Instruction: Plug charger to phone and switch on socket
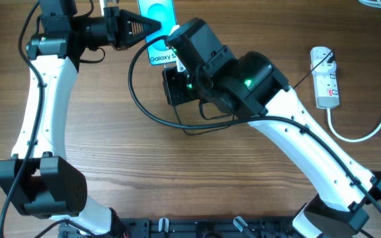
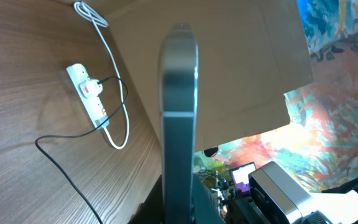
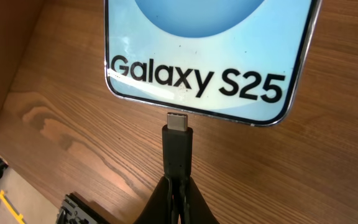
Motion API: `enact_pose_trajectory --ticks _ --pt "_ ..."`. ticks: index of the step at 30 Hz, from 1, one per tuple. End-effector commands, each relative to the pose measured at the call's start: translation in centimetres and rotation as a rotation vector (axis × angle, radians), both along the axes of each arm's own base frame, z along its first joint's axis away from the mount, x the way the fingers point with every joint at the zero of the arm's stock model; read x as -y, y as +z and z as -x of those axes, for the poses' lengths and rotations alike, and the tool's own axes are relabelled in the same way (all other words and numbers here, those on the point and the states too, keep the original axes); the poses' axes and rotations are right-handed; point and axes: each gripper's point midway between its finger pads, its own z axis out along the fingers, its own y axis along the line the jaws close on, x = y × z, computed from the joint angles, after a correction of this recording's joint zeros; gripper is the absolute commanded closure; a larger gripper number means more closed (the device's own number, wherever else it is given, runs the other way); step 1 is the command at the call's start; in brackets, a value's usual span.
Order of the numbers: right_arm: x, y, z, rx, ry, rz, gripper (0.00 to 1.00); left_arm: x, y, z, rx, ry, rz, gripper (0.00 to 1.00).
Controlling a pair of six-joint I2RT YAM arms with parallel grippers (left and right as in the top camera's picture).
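The phone (image 1: pixel 159 12) is held at the table's far edge, its light blue screen reading "Galaxy S25" (image 3: pixel 197 56). My left gripper (image 1: pixel 149 28) is shut on its side; the left wrist view shows the phone edge-on (image 2: pixel 179 112). My right gripper (image 3: pixel 179 183) is shut on the charger's black connector (image 3: pixel 178 146). The connector's metal tip is bare and sits right at the middle of the phone's bottom edge. The charger cable (image 1: pixel 134 92) loops left and runs under my right arm. Its white plug (image 1: pixel 330 63) sits in the white socket (image 1: pixel 325 78) at the right.
The socket's white cord (image 1: pixel 376 125) curves along the right edge of the table. The socket (image 2: pixel 89 93) and the thin black cable (image 2: pixel 73 177) also show in the left wrist view. A brown board (image 2: pixel 247 68) stands beyond the table's right edge.
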Motion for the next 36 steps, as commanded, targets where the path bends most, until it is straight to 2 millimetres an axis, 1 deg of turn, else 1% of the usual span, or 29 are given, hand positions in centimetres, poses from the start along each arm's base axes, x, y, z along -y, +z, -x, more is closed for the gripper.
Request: enact_pose_trajectory --ticks 1,22,36 --pt "-0.17 -0.65 -0.24 -0.002 0.007 0.020 0.96 0.32 0.63 0.57 0.018 -0.038 0.022 0.96" --pt "0.26 -0.67 -0.71 0.018 -0.017 0.040 0.96 0.35 0.76 0.78 0.020 -0.050 0.030 0.96" --pt "0.16 -0.57 -0.82 0.023 -0.017 0.035 0.96 0.35 0.75 0.78 0.019 -0.050 0.030 0.96"
